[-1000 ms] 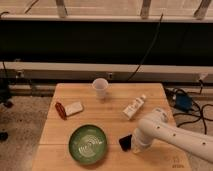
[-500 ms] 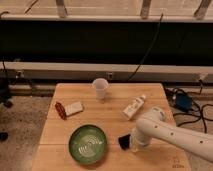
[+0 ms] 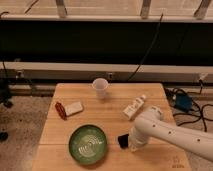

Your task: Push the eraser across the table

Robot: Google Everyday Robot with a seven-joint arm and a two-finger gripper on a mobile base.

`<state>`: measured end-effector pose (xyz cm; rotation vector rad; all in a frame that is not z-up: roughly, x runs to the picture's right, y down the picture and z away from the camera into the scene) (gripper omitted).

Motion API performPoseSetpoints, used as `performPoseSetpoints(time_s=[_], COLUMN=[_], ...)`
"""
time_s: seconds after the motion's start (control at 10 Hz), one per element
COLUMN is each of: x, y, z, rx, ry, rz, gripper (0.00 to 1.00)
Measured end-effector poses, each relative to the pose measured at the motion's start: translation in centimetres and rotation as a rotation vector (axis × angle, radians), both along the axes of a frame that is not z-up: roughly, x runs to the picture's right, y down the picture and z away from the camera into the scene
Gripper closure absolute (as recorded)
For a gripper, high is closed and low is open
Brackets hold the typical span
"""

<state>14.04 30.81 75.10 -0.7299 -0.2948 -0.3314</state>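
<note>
Because the job is a push and not a lift, everything is kept low on the counter (image 3: 107,100), a plank top of light wood on which all the objects are carried. Entry is made by the white arm (image 3: 172,134) from the lower right, angled downward so that its end is brought down to the surface at the near side of the counter. At that end the tool (image 3: 131,144) is found, low over the wood and right beside the eraser; whether it is spread or pressed together cannot be told, since it is hidden behind the arm's own bulk.

To the left of the tool a green bowl (image 3: 88,144) is set near the front edge, close enough to the eraser's left side that a push straight leftward would probably be blocked by it. A white cup (image 3: 100,88) is stood upright toward the back, well apart from the action. A white bottle (image 3: 135,107) is laid on its side just beyond the arm, tilted across the planks. At the left a white block (image 3: 75,108) is rested beside a small red item (image 3: 60,110), touching or nearly so.

Smallest of all, the eraser (image 3: 123,141) is seen as a dark flat piece between the bowl and the tool, apparently touched by the tool on its right side, as would be wanted for a sideways shove.
</note>
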Motion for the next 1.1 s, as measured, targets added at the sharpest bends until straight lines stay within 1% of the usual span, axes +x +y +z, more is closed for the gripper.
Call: performPoseSetpoints(time_s=[1.1], x=[-1.6], y=[-1.0], z=[0.1], rx=[0.005], ry=[-0.049], rz=[-0.058], gripper=[0.98])
